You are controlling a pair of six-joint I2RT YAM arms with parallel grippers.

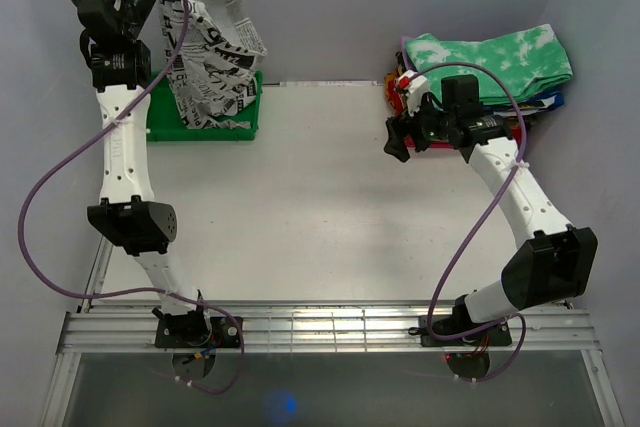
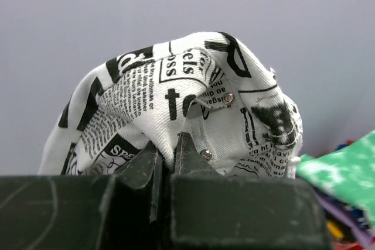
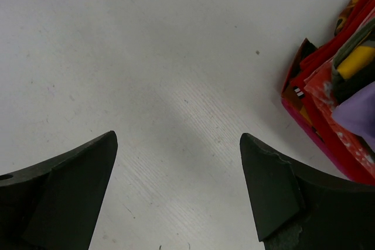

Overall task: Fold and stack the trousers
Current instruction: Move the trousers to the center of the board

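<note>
Well: trousers (image 1: 215, 57) white, black newsprint, crumpled, dangling, perhaps into green bin (image 1: 162, 119).

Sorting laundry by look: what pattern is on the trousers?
The trousers are white with black newspaper text and headlines, clearest in the left wrist view.
</note>
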